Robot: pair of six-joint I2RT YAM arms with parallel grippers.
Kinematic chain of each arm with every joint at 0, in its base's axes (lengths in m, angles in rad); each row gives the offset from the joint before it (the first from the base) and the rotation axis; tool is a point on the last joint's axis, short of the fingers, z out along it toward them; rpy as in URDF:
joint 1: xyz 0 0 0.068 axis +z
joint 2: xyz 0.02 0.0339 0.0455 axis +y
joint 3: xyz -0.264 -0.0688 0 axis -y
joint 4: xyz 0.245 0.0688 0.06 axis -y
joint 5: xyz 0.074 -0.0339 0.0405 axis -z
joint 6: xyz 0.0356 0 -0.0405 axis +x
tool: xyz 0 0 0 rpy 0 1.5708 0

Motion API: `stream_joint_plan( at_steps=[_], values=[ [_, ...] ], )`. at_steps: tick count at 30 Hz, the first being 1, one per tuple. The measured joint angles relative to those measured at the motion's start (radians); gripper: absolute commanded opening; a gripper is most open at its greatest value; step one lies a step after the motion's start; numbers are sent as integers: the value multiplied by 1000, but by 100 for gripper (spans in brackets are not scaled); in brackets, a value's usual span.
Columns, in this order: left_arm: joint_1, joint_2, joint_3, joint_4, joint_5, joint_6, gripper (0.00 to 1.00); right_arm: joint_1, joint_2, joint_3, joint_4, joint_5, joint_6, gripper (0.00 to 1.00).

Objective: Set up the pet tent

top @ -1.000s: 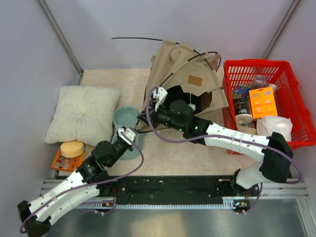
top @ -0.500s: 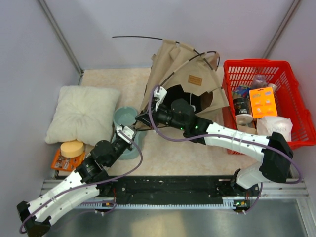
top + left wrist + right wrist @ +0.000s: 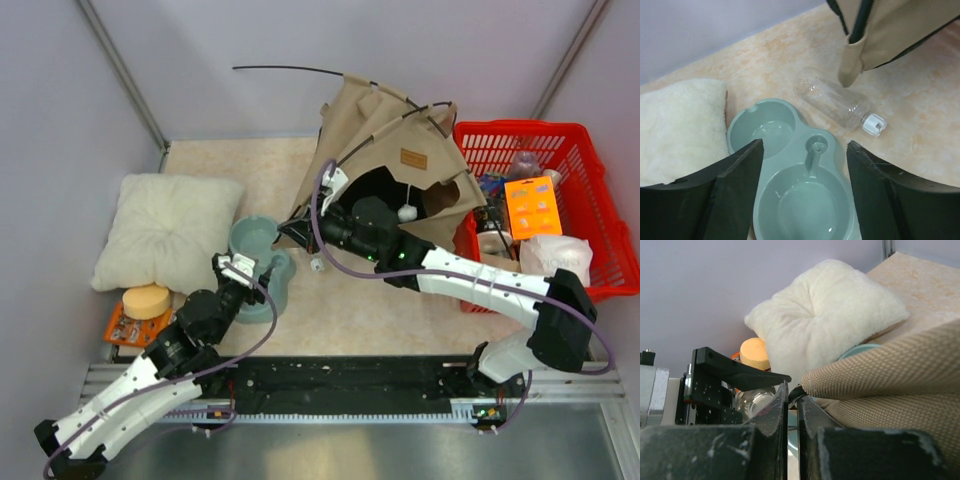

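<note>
Pet tent [image 3: 400, 130]: one
White ball [image 3: 407, 212] hanging in its doorway: one
Cream pillow [image 3: 165, 232]: one
Green feeder [image 3: 799, 131]: one, with two bowls
Clear bottle [image 3: 832, 102]: one, with one white cap
Red basket [image 3: 520, 127]: one; the goods inside are too crowded to count
Yellow disc [image 3: 147, 299]: one
Orange pack [image 3: 118, 325] under it: one

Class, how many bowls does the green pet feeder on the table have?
2: a smaller bowl beside the pillow, and a larger bowl adjoining it, nearer the robot.
</note>
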Motion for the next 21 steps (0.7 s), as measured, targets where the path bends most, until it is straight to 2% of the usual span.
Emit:
stream_joint_plan(
  at_steps=[2, 4, 11, 16, 17, 21],
  values=[
    [0, -5, 4, -10, -29, -26, 87, 0, -4, 1, -2, 8, 9, 0],
    [0, -4, 25, -45, -54, -61, 99, 0, -8, 6, -14, 16, 18, 0],
    [0, 71, 269, -193, -86, -238, 99, 0, -5, 68, -76, 27, 53, 0],
    [0, 117, 398, -235, -146, -271, 99, 9, 30, 93, -117, 3, 36, 0],
    [0, 117, 415, -235, -177, -274, 99, 14, 42, 93, -131, 6, 30, 4],
    [1, 117, 450, -219, -293, -273, 99, 51, 114, 93, -228, 43, 5, 36]
  ],
)
